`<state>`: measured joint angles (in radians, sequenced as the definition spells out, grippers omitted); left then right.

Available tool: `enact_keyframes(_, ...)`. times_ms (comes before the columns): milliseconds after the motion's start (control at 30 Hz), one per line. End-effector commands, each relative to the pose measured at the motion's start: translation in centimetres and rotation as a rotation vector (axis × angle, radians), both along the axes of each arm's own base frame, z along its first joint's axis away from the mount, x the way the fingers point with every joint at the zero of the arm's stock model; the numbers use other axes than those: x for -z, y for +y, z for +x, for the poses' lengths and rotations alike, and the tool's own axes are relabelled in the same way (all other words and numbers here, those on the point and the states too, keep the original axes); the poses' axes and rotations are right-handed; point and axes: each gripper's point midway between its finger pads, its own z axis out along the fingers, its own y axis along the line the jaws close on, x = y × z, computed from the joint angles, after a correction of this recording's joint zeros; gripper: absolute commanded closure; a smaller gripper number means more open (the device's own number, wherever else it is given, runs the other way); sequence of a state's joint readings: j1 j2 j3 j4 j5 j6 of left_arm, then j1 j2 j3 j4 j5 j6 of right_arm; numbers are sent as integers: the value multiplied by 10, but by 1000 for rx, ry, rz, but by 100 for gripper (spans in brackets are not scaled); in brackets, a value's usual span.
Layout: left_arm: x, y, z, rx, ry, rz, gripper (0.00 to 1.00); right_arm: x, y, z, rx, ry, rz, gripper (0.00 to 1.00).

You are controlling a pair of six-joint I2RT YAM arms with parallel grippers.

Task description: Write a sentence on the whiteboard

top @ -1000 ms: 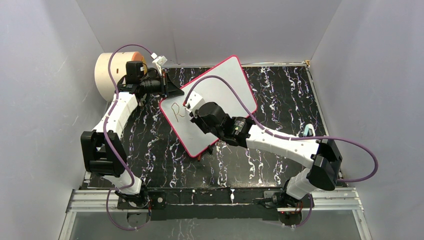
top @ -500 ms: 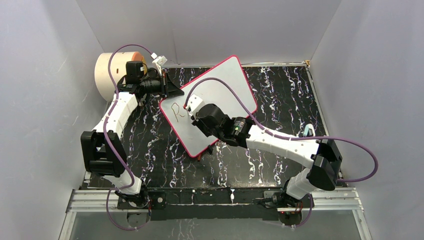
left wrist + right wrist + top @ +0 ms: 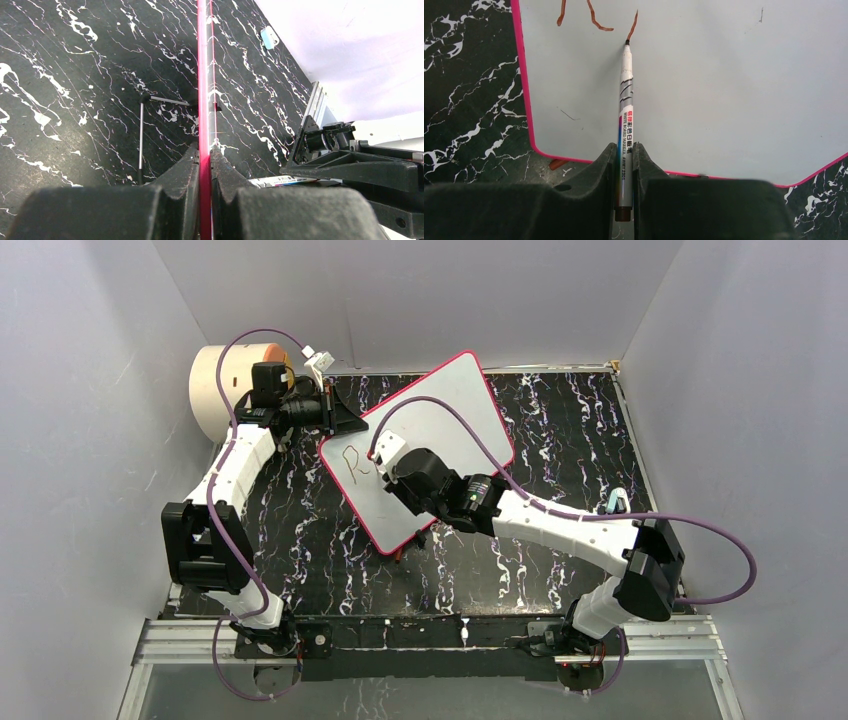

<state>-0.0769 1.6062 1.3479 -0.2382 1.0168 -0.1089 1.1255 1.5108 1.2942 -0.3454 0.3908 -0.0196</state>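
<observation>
Top view: black right gripper (image 3: 380, 472) & its wrist covered the middle of the large flat white whiteboard w/ pink-red rim (image 3: 455, 400). Of the thin reddish-brown handwritten sentence (image 3: 350, 460), only an "R"-like mark showed; anything past it was hidden. The slim white marker (image 3: 625, 100) couldn't be made out there.

Right wrist view: stroke tops were cut off by the upper edge, the whiteboard ran off top & right, and the marker's lower barrel was partly hidden btwn the gripper pads.

Left wrist view: whiteboard seen edge-on, writing face not visible. Black left gripper (image 3: 204, 150) was blurred at the bottom. Small pale-blue object (image 3: 269, 37) on the black marbled surface (image 3: 75, 100) was too small to ID.
</observation>
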Motion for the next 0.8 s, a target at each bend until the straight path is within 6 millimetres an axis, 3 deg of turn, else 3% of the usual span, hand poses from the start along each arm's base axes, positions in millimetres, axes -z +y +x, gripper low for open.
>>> enact_keyframes(0,15,-7,-22,41,68,16,100,-40,3,9,38,-73,131,100)
enact_keyframes(200,15,-7,-22,41,67,16,100,-55,-2,19,70,-120,176,100)
enact_keyframes(767,16,-7,-21,40,70,17,100,-51,0,37,85,-130,184,100)
